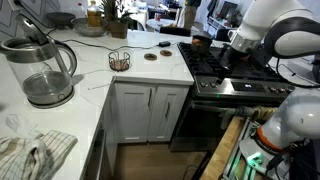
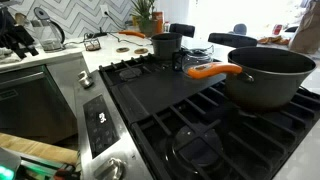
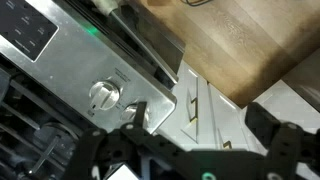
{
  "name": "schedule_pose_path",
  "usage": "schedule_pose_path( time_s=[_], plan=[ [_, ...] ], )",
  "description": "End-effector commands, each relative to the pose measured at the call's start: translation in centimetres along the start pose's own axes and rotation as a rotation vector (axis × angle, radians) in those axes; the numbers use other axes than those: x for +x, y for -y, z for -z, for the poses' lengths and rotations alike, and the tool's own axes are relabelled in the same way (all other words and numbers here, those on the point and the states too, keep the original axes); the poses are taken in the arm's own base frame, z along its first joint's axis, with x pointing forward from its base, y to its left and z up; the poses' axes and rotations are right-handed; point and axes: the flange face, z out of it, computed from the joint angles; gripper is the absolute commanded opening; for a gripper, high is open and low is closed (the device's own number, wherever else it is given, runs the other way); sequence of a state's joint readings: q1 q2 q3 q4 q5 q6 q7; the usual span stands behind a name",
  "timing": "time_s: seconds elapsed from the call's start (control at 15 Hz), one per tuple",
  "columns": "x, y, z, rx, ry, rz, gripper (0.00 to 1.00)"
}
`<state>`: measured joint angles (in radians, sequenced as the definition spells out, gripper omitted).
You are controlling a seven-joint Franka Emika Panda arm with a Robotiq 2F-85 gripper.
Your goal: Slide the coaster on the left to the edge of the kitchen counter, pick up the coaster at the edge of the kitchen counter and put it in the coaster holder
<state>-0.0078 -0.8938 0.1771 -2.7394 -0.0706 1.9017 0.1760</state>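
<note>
Hanging on a white arm (image 1: 280,25) over the stove (image 1: 215,65), well apart from the counter (image 1: 92,70). In the wrist view, looking down past the gripper (image 3: 197,112) at the stove's steel front: a round knob (image 3: 103,95) just above one of the fingers (image 3: 133,118), a white cabinet door (image 3: 205,85) beside the steel, wood floor (image 3: 250,45) beyond. Spread wide, fingers far apart, pinching nothing (only cabinet and steel showing in the gap).

Lying flat on the white counter in an exterior view: the coaster (image 1: 150,56), near the coaster holder (image 1: 119,60), on the side towards the stove. Whether touching the wire or just apart from it, hard to tell at this size. Well clear of the gripper. Further back, closer to the stove, a second coaster (image 1: 165,44), also flat. Inside of the holder too small to read.

On the far side of the holder from the stove, a glass kettle (image 1: 42,72) standing upright on the counter. Nearer the camera, a crumpled striped cloth (image 1: 30,155). Along the back wall, bottles and a plant (image 1: 112,12).

Seen from across the burners in an exterior view: a big dark pot (image 2: 270,75) with an orange handle (image 2: 210,71) on the black grates, a smaller pot (image 2: 165,45) behind. Counter only a pale strip at the back there, both coasters to be made out.
</note>
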Motion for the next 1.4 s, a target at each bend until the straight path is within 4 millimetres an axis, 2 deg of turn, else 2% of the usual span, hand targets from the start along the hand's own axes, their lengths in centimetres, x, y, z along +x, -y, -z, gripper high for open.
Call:
schedule_pose_path(
  time_s=[0.0,0.93,1.13,1.33],
  plan=[
    [0.0,0.0,0.1,0.000,0.001,0.000,1.00],
    [0.0,0.0,0.1,0.000,0.001,0.000,1.00],
    [3.3,-1.2,0.9,0.000,-0.074,-0.042,1.00],
    [8.4,-2.8,1.7,0.059,-0.141,-0.066,1.00]
  ],
)
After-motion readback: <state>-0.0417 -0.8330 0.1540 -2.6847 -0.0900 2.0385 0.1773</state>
